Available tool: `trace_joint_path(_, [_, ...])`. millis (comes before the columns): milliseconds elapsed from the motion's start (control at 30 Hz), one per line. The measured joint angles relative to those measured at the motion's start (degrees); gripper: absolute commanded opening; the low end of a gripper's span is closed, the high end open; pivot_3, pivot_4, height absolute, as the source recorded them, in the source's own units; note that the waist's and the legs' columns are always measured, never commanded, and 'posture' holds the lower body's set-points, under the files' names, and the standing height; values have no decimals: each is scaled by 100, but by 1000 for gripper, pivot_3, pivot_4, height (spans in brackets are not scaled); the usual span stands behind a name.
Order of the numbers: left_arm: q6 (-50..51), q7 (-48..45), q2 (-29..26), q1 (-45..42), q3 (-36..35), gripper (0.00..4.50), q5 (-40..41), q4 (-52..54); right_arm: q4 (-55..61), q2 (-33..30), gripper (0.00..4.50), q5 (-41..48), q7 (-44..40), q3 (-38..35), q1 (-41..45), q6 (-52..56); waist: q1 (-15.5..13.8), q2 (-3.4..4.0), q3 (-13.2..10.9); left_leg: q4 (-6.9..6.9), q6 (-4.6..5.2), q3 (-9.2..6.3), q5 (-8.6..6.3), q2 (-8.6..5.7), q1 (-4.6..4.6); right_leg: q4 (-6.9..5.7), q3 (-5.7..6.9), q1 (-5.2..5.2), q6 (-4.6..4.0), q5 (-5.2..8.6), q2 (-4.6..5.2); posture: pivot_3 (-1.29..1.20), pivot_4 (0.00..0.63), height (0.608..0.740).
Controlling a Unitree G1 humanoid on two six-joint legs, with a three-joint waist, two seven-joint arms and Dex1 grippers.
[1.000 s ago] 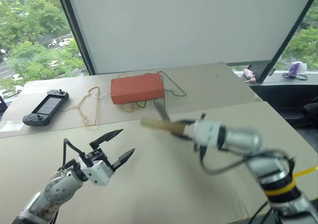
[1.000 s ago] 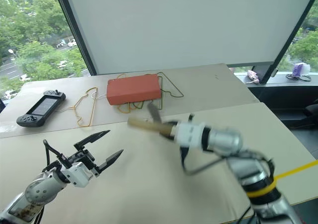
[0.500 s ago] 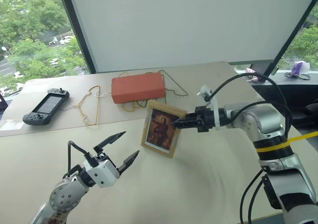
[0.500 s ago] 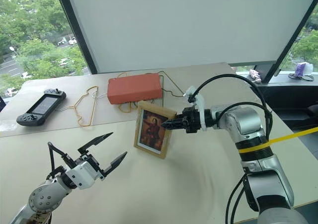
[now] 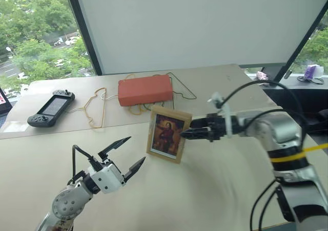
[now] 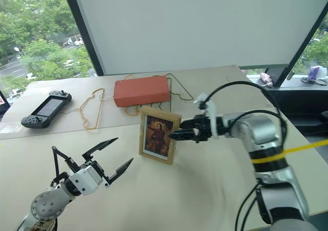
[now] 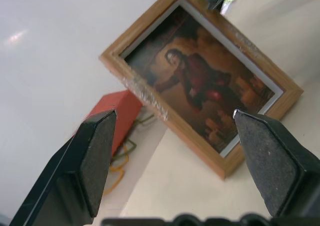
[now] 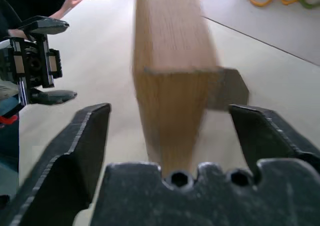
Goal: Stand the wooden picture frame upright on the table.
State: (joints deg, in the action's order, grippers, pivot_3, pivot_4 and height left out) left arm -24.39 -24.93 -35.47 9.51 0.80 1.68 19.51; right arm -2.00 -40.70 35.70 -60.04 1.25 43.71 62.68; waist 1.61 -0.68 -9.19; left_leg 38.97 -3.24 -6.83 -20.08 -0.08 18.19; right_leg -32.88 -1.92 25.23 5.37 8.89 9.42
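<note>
**Frame standing, both grippers free of it**

- Game controller [image 5: 49, 108]: far left of the table [image 5: 215, 190], flat.
- Left gripper [image 5: 127, 153]: jaws spread wide, empty, near the frame's front.
- Orange-red box [image 5: 145, 89]: behind the frame, on looped cords.
- Wooden picture frame [image 5: 168, 133]: mid-table, upright, leaning slightly back, painting facing the robot.
- Right gripper [image 5: 187, 133]: at the frame's right edge, fingers parted either side, not clamping.

Bare table [image 5: 215, 190] fronts the wooden picture frame [image 5: 167, 133]; orange-red box [image 5: 145, 89] crowds behind.
</note>
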Motion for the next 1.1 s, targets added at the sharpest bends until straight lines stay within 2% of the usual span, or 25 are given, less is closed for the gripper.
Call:
trace_joint_path(133, [792, -10, 223, 125, -61, 3998, 427, 314, 656, -269, 4490, 363, 343, -874, -678, 408, 10, 0, 0, -2, 14, 1, -7, 2, -1, -4, 0, -4, 0, 0, -3, 0, 150, 740])
trace_joint_path(200, [1662, 133, 433, 221, -152, 3998, 862, 605, 1392, -262, 4490, 400, 816, -1398, -1422, 540, -21, -2, 2, -2, 62, 0, -34, 3, 2, -12, 0, -15, 2, 2, -4, 0, 150, 740])
trace_joint_path(300, [2654, 262, 567, 302, -199, 3998, 1364, 843, 2338, 390, 4490, 82, 1996, -1755, -2289, 431, 3, -4, 3, 3, 57, 10, -31, 2, -1, -21, -8, -19, 2, 1, -3, 0, 150, 740])
trace_joint_path(333, [2945, 330, 674, 315, -217, 3998, 1535, 1032, 2979, 726, 4490, -484, 2760, -1640, -2824, 35, -26, -15, 14, 3, 58, 5, -31, 7, -4, -25, -6, -18, 2, 2, -9, 0, 150, 740])
trace_joint_path(367, [3188, 374, 731, 331, -216, 3998, 1673, 1246, 3524, 935, 4490, -1193, 3526, -1203, -3464, -403, -49, -15, 15, 3, 52, 6, -28, 4, -4, -25, -8, -17, 5, 5, -5, 0, 150, 740])
trace_joint_path(433, [3474, 417, 750, 370, -298, 3998, 1819, 1458, 4056, 1407, 4490, -2033, 4432, -613, -4225, -1103, -59, -7, 14, 7, 16, 11, -9, -5, -5, -25, -16, -11, 5, 3, 4, 0, 150, 740])
trace_joint_path(500, [3687, 375, 743, 373, -415, 3998, 1966, 1558, 4646, 2159, 4490, -2649, 5280, -315, -4578, -1715, -42, -8, 14, 5, -7, 12, 3, -2, -9, -22, -20, -11, 3, 2, 1, 0, 150, 740])
trace_joint_path(533, [3740, 351, 741, 358, -430, 3998, 2030, 1591, 4845, 2314, 4490, -2797, 5509, -161, -4608, -1908, -19, -7, 15, 5, -7, 13, 3, -2, -10, -21, -25, -13, 2, 3, 0, 0, 150, 740])
trace_joint_path(633, [3897, 285, 744, 355, -492, 3998, 2094, 1614, 4980, 2507, 4490, -3407, 5968, 316, -4705, -2368, -25, -22, 18, 3, -6, 14, 3, 4, -31, -21, -29, -33, -2, 4, -10, 0, 150, 740])
trace_joint_path(767, [4057, 425, 912, 302, -625, 3998, 2078, 1516, 4679, 2670, 4490, -3559, 6013, 545, -4884, -2727, -40, -21, 18, -4, 0, 14, -1, 3, -53, -16, -30, -54, -7, 7, -10, 0, 150, 740])
trace_joint_path(833, [4177, 738, 1238, 243, -660, 3998, 1986, 1304, 4308, 2766, 4490, -3570, 6015, 534, -5057, -3037, -46, -19, 18, -11, 21, 14, -12, 2, -88, -2, -30, -93, -6, 11, -10, 0, 150, 740])
trace_joint_path(933, [4363, 1389, 1832, 138, -664, 3998, 1736, 669, 3700, 2995, 4490, -3676, 6150, 464, -5224, -3463, -45, -21, 17, -13, 34, 14, -19, 3, -89, 4, -29, -97, -6, 14, -11, 0, 150, 740])
trace_joint_path(1100, [4267, 1939, 2254, -78, -712, 3998, 1359, 326, 3273, 3017, 4490, -4009, 6304, 385, -5278, -3982, -56, -21, 17, -14, 33, 14, -20, 3, -88, 8, -28, -96, -5, 14, -11, 0, 150, 740])
